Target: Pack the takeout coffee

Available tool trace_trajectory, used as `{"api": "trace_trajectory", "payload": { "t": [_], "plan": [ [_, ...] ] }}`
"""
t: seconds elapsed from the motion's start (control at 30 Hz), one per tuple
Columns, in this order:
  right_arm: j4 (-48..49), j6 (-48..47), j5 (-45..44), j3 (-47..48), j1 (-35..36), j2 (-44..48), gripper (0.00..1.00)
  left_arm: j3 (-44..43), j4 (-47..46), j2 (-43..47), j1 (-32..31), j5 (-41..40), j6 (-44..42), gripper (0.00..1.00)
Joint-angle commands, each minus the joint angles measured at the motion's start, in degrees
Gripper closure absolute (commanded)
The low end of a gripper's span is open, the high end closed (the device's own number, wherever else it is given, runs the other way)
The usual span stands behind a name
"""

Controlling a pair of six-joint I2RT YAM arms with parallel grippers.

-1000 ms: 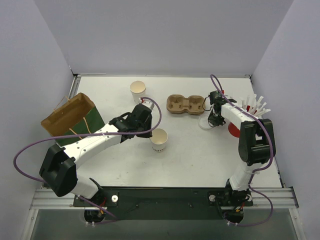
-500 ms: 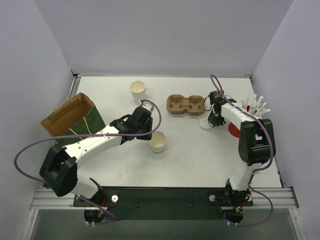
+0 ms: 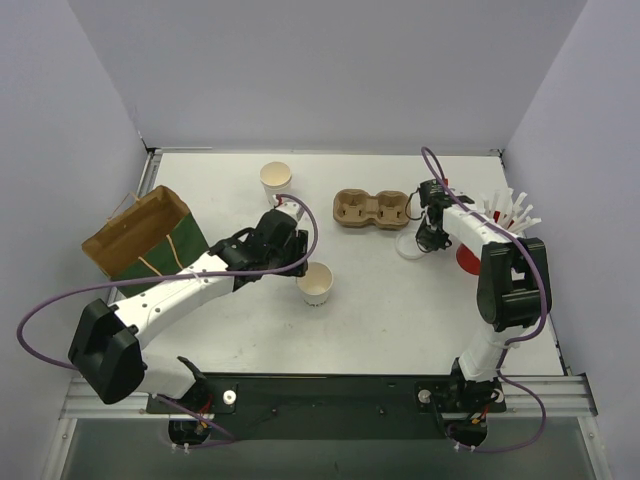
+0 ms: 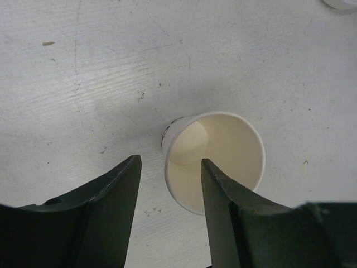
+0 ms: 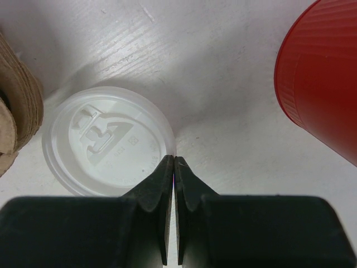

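A small white paper cup [image 3: 317, 284], beige inside and without a lid, stands upright mid-table. My left gripper [image 3: 300, 262] hangs over it, open. In the left wrist view the cup's [image 4: 223, 162] near wall sits between the spread fingers of the left gripper [image 4: 170, 162], and the right finger overlaps its mouth. A round white plastic lid [image 3: 408, 247] lies flat on the table. My right gripper [image 5: 174, 159] is shut, its tips at the right rim of the lid [image 5: 106, 142]. In the top view the right gripper [image 3: 424, 243] stands just right of the lid.
A second white cup [image 3: 276, 180] stands at the back. The brown two-hole carrier [image 3: 371, 210] lies left of the lid. A red cup [image 5: 318, 78] of white straws [image 3: 508, 210] is close on the right. An open paper bag [image 3: 140, 235] lies at the left.
My left gripper has opened and let go of the cup, which now stands free on the table. The left wrist drew back slightly up-left. The right arm has not moved.
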State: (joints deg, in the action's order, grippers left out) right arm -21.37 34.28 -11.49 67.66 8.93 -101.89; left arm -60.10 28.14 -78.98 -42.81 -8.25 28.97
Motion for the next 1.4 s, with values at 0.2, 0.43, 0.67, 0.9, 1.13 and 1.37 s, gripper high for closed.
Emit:
{"api": "trace_trajectory", "payload": {
  "t": [0.2,0.43,0.67,0.9,1.13,1.37],
  "plan": [
    [-3.4,-0.3,-0.1,2.7,-0.2,3.7,1.00,-3.8,-0.3,2.7,0.4,-0.5,-1.4,0.42],
    [-4.1,-0.1,0.3,3.2,-0.3,5.3,1.00,-4.2,-0.1,2.9,0.5,0.0,-1.4,0.41],
    [-4.6,0.1,0.6,3.1,-0.4,7.3,1.00,-5.2,0.2,3.0,0.9,0.5,-1.5,0.41],
    [-6.4,-0.1,0.5,4.1,-0.5,9.8,1.00,-7.0,0.7,2.9,1.7,1.7,-1.7,0.41],
    [-8.3,0.3,2.6,4.0,0.1,16.1,1.00,-10.8,1.4,2.1,3.3,5.6,-0.6,0.41],
    [-10.3,1.8,3.4,4.0,8.4,23.3,1.00,-15.0,0.8,-0.5,3.4,10.0,0.8,0.43]
  ]
}}
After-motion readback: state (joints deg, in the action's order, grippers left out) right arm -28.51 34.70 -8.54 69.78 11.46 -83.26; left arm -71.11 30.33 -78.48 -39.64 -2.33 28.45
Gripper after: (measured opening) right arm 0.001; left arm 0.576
